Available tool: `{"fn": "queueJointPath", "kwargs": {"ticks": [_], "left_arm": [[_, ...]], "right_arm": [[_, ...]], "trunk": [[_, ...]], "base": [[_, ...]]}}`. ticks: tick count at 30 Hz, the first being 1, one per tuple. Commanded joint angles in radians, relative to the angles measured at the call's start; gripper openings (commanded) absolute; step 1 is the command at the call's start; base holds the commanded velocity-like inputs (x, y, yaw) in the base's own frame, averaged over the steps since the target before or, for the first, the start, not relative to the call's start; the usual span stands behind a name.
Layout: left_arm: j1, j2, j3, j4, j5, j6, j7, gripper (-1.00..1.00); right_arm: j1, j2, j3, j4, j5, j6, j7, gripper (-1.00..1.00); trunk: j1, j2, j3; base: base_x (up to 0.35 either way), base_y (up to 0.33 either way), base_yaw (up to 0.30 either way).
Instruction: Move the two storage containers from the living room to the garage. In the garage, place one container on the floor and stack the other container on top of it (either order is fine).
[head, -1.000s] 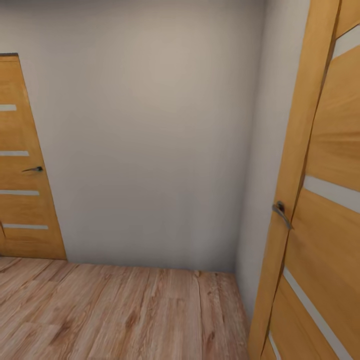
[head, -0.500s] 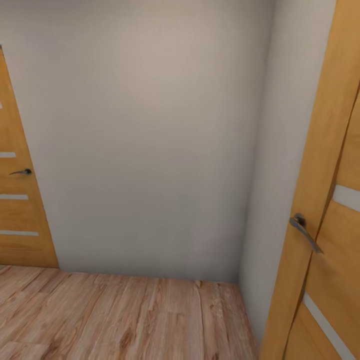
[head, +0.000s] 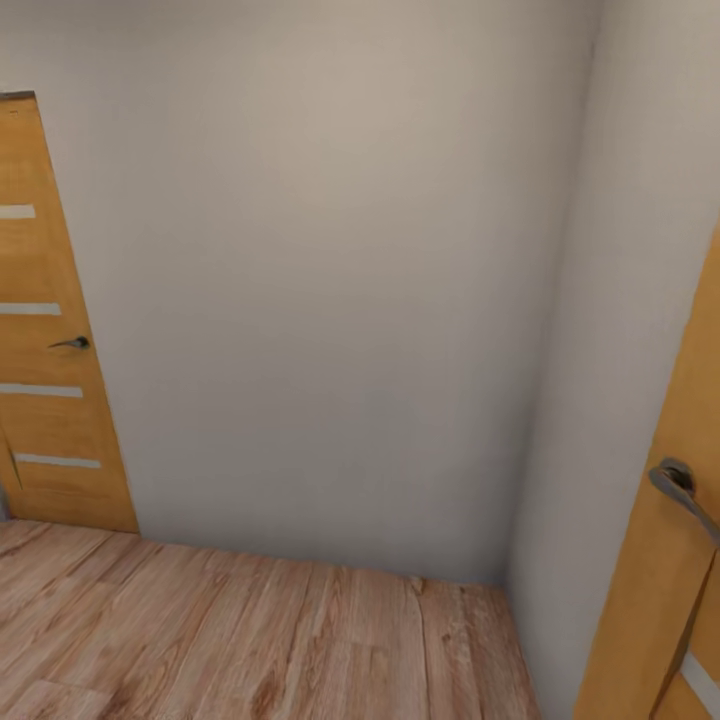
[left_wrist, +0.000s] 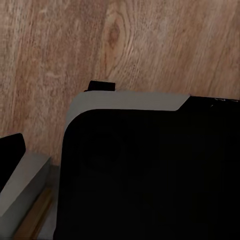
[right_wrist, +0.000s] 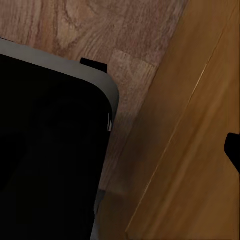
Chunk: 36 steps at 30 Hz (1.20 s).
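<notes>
The two storage containers are out of view. I am in a hallway with light wood plank flooring (head: 250, 640), facing a plain pale wall (head: 330, 300). In the left wrist view a dark shape (left_wrist: 6, 155) at the picture's edge may be one finger of my left gripper. A similar dark shape (right_wrist: 233, 150) sits at the edge of the right wrist view. Neither view lets me tell open from shut. Both wrist cameras look down on my black, grey-edged base (left_wrist: 150, 175) (right_wrist: 45, 150).
A wooden door (head: 50, 400) with a dark lever handle (head: 72, 343) stands at the left. Another wooden door (head: 660, 600) with a lever handle (head: 685, 490) is close at the right; its panel (right_wrist: 190, 165) is right beside my base. The walls meet in a corner ahead to the right.
The whole head view has shifted, so the camera has moved. The right door has slid toward the picture's right edge and the wall corner has drifted right with it.
</notes>
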Motion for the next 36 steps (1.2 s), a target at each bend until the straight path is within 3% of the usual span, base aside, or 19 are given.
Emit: {"fn": "queueJointPath", "kwargs": {"ticks": [1,17,36], "left_arm": [[0.0,0.0,0.0,-0.001,0.01,-0.002,0.001,1.0],[0.0,0.0,0.0,-0.002,0.011,-0.002,0.001,1.0],[0.0,0.001,0.0,0.0,0.019,-0.002,0.001,1.0]], "right_arm": [[-0.001,0.0,0.008,0.003,-0.009,-0.006,0.0,1.0],[-0.001,0.0,0.008,0.003,-0.009,-0.008,0.0,1.0],[-0.001,0.001,0.008,0.003,-0.008,-0.016,0.0,1.0]], "trunk": [[0.0,-0.001,-0.001],[0.0,-0.001,-0.001],[0.0,-0.001,-0.001]], "base": [[0.008,0.0,0.267],[0.015,0.0,0.259],[0.304,0.0,0.017]]}}
